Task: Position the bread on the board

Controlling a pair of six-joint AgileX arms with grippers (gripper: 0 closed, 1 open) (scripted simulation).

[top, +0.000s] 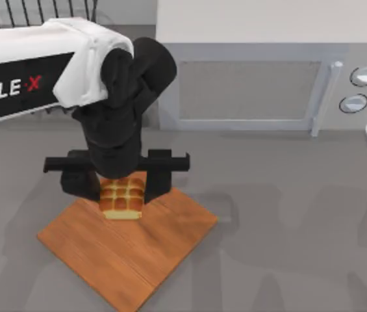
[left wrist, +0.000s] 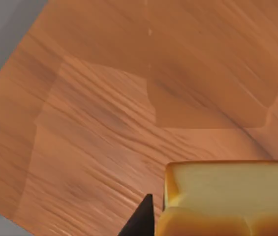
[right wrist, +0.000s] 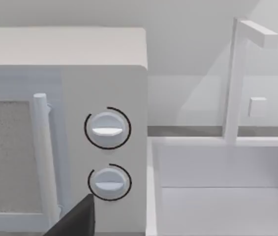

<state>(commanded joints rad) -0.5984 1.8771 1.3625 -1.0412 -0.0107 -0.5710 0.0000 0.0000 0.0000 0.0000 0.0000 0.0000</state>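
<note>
We are holding our left gripper (top: 123,185) over the far corner of the board (top: 131,253), and the bread (top: 122,197) is sitting directly between its two fingers, one dark finger on each side of the loaf. The fingers are pinching the bread by its paler sides, so nothing lies off to one side of the hand: the loaf is straight below the wrist and the board is straight below the loaf. In the left wrist view the bread (left wrist: 230,196) is filling the near corner beside a dark fingertip (left wrist: 141,219), with the board's grain (left wrist: 104,108) spreading out beyond it and the gripper's shadow falling on the wood. We cannot tell from these views whether the loaf is already resting on the wood or hanging just above it.

The bread is nearly square, so it has no real long axis to line up. We judge that the coming move is turning on the vertical gap alone: lowering until the loaf is seated, then spreading the fingers.

Our right arm is idling away from the board, its wrist camera facing the microwave (right wrist: 65,123) and the sink (right wrist: 227,196) beside it. We cannot tell its fingers' state. The sink basin is holding nothing that we can see.
</note>
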